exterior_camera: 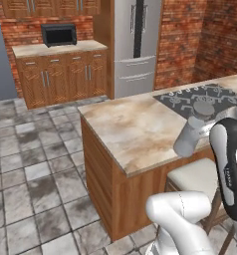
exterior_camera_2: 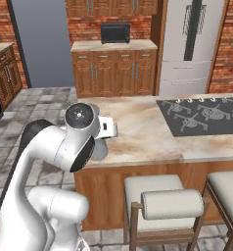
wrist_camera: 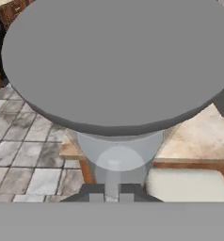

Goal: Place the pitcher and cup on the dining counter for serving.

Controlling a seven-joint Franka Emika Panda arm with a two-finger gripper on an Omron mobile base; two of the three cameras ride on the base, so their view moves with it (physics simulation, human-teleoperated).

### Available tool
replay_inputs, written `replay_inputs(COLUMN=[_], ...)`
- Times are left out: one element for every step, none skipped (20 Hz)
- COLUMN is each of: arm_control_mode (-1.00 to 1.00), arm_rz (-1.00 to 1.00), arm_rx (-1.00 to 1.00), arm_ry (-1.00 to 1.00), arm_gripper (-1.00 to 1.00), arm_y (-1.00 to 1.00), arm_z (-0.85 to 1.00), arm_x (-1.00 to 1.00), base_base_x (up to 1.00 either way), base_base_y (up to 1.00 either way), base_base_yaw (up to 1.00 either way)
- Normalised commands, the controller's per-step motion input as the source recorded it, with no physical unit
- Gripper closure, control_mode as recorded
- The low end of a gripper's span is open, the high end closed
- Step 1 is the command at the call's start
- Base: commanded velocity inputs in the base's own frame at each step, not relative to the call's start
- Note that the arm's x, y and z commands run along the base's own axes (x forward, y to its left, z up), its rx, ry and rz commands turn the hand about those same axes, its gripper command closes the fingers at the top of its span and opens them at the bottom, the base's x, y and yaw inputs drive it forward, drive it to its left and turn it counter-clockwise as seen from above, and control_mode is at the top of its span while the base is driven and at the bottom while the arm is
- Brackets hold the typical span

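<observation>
My gripper (exterior_camera: 199, 123) is shut on the pitcher (exterior_camera: 186, 140), a plain grey cylinder that hangs tilted over the front edge of the dining counter (exterior_camera: 135, 129). In the hand view the pitcher's broad rounded top (wrist_camera: 118, 61) looms close, with my gripper (wrist_camera: 112, 192) closed at its lower side. From the right base view my own arm covers most of the pitcher (exterior_camera_2: 101, 149), just below the gripper (exterior_camera_2: 107, 130) at the near left corner of the dining counter (exterior_camera_2: 138, 132). The cup is out of view.
A black cooktop (exterior_camera: 200, 97) lies on the island to the right of the pitcher. Padded stools (exterior_camera_2: 152, 188) stand against the island's near side. A steel fridge (exterior_camera: 135, 45) and wall cabinets with a microwave (exterior_camera: 59, 34) line the far brick wall across tiled floor.
</observation>
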Motion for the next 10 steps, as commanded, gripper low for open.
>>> replay_inputs(arm_control_mode=[-1.0, -1.0, -1.0, -1.0, -1.0, -1.0, -1.0, -1.0, -1.0, -1.0], arm_rz=[0.27, 0.25, 0.23, 0.22, 0.21, 0.19, 0.17, 0.13, 0.11, 0.08], arm_rx=[0.02, 0.03, 0.01, 0.01, 0.0, 0.0, 0.0, 0.0, 0.0, 0.0], arm_ry=[-0.28, -0.26, -0.25, -0.25, -0.22, -0.19, -0.14, -0.04, 0.0, 0.0], arm_gripper=[1.0, 1.0, 1.0, 1.0, 1.0, 1.0, 1.0, 1.0, 1.0, 1.0], arm_y=[-0.36, -0.41, -0.38, -0.36, -0.36, -0.36, -0.31, -0.22, -0.2, -0.15], arm_z=[-0.09, -0.1, -0.15, -0.16, -0.19, -0.21, -0.19, -0.09, -0.04, 0.0], arm_x=[0.12, 0.17, 0.21, 0.24, 0.29, 0.34, 0.39, 0.44, 0.47, 0.51], base_base_x=[0.0, 0.0, 0.0, 0.0, 0.0, 0.0, 0.0, 0.0, 0.0, 0.0], base_base_y=[0.0, 0.0, 0.0, 0.0, 0.0, 0.0, 0.0, 0.0, 0.0, 0.0], base_base_yaw=[0.0, 0.0, 0.0, 0.0, 0.0, 0.0, 0.0, 0.0, 0.0, 0.0])
